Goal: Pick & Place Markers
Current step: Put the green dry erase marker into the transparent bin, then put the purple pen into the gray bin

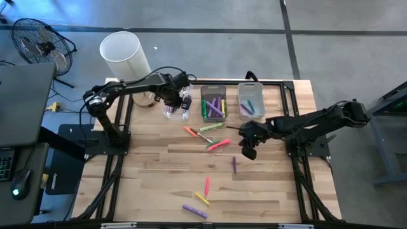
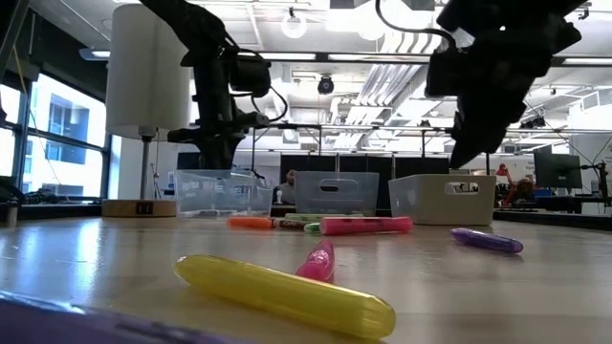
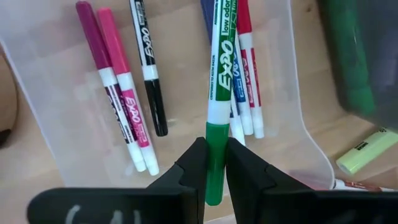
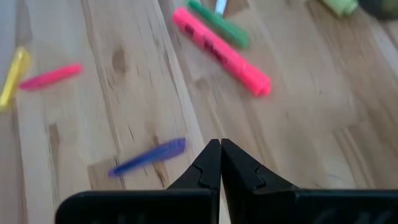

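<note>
My left gripper (image 3: 216, 163) is above the clear left bin (image 1: 177, 109) at the table's far side, shut on a green and white marker (image 3: 221, 68). Several markers, magenta (image 3: 99, 50), pink (image 3: 127, 93), black (image 3: 151, 81), blue and red, lie on that bin's floor. My right gripper (image 1: 248, 150) hangs shut, holding nothing, above the table at mid right, over a purple marker (image 4: 149, 157). Loose markers lie on the wood: an orange one (image 1: 191, 131), a pink one (image 1: 219, 144), a purple one (image 1: 234, 165) and a yellow one (image 1: 201, 198). My left gripper pinches the marker's green end (image 3: 216, 140) between its two fingers (image 3: 193, 165). The fingers come from above, pointing steeply down. The marker lies across their tips, roughly level, its white barrel held above the bin's floor.
Two more bins stand at the far side: a middle one (image 1: 213, 105) with several markers and a right one (image 1: 251, 100) with a few. A white cylinder on a small base (image 1: 124, 54) stands at the far left corner. Bare wood lies at the table's left and right.
</note>
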Available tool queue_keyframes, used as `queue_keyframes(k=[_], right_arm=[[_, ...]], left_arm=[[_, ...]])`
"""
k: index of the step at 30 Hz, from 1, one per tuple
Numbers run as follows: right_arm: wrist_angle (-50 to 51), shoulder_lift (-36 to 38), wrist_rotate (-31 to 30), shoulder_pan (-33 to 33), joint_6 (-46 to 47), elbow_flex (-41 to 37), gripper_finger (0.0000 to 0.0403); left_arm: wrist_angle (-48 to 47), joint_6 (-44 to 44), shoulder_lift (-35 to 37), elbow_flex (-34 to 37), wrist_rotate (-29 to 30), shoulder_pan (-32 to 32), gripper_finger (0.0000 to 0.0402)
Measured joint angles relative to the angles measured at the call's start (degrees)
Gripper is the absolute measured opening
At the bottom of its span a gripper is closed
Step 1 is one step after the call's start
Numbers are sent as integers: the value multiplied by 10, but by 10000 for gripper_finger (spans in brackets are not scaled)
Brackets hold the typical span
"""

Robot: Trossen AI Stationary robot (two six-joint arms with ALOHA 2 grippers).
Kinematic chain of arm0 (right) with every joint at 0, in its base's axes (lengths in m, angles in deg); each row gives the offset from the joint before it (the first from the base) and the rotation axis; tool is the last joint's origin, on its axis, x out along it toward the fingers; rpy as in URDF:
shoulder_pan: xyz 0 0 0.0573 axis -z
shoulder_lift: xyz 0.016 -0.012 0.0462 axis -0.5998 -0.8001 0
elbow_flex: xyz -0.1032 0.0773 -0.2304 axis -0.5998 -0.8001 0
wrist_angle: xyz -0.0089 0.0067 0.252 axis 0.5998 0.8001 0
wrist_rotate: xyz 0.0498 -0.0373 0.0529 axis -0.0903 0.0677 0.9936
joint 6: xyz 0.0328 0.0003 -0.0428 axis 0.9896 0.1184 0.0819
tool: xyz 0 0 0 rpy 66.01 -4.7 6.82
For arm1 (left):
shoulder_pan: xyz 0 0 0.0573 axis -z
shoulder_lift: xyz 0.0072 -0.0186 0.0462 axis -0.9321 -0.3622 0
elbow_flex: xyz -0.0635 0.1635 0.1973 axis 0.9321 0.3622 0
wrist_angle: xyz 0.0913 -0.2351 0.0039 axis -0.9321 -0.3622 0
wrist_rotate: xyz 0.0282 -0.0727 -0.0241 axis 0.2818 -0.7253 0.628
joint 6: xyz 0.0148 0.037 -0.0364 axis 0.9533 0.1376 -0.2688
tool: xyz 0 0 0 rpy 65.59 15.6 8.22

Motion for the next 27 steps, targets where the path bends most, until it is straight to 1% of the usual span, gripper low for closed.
queue_keyframes(k=[2,4,7,12,14,16,19,21,24,27], right_arm=[[10,0,-1,-4,0,0,0],[12,0,-4,-9,0,0,0],[11,0,-4,-18,4,0,0],[11,0,-8,-39,50,0,0],[11,0,-21,-48,71,0,0],[11,0,-42,-58,99,0,0],[4,0,-75,-75,166,0,0],[-14,0,-97,-90,207,0,0],[-58,0,-152,-115,259,0,0],[-96,0,-215,-135,297,8,0]], left_arm=[[0,-2,0,0,-1,-1,53],[0,-5,0,0,-1,-1,69],[1,-15,0,0,0,-1,107],[27,-11,0,0,9,-1,176],[50,15,4,0,-8,3,192],[79,55,20,0,-13,17,195],[103,94,54,-1,-9,61,184],[110,125,75,-1,-5,100,163],[94,193,106,-1,11,167,107],[84,280,119,6,12,237,30]])
